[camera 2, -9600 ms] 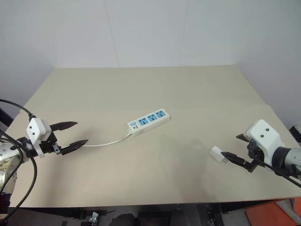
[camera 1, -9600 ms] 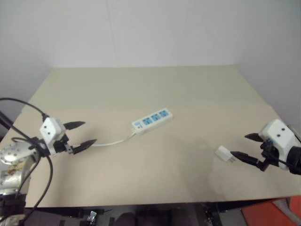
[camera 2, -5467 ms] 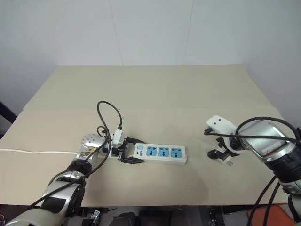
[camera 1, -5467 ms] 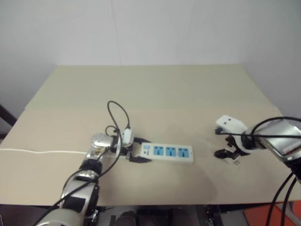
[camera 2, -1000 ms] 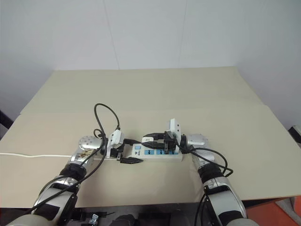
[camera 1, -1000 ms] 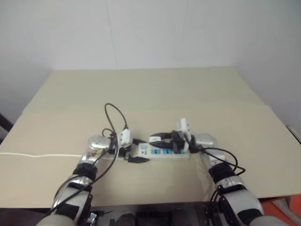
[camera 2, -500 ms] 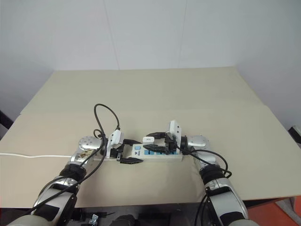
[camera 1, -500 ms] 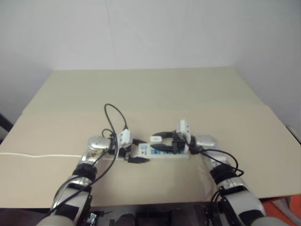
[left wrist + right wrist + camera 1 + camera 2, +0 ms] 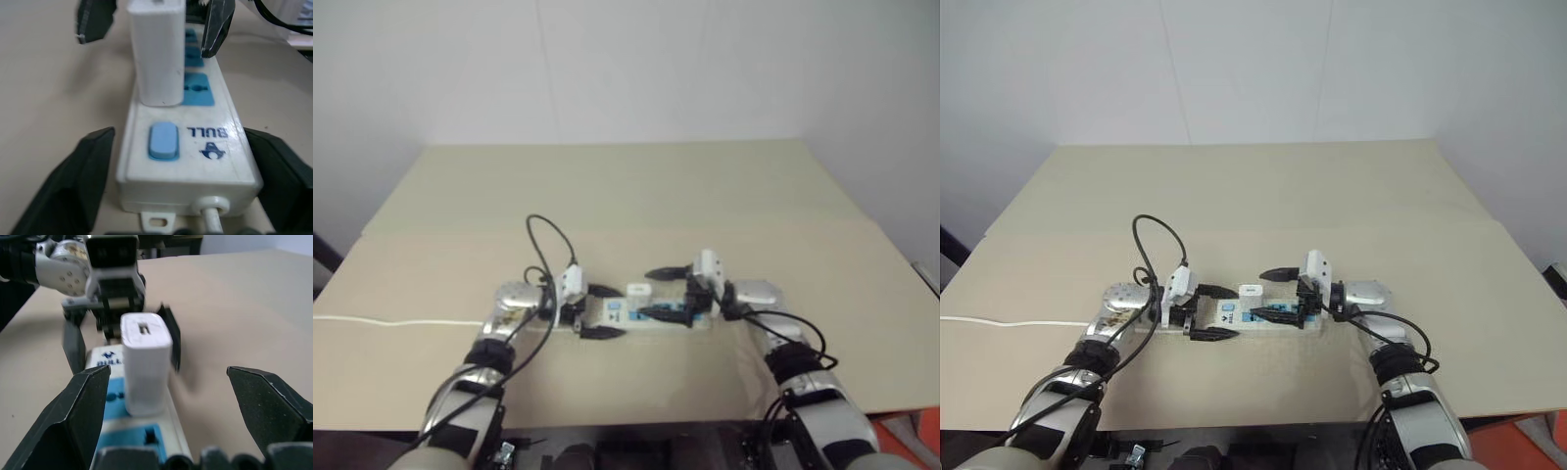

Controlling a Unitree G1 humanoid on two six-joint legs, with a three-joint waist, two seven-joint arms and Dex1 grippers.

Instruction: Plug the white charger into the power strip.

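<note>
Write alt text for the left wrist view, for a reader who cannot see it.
The white charger stands upright, plugged into the power strip just beyond its blue switch. The left gripper is open, its black fingers either side of the strip's cord end, apart from it. The right gripper is open beyond the charger.

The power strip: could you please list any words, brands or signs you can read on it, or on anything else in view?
"BULL", beside a small blue logo: on the power strip, next to its blue switch, read in the left wrist view.
White charger: no text; a small slot on top.
Nothing else is readable.
</note>
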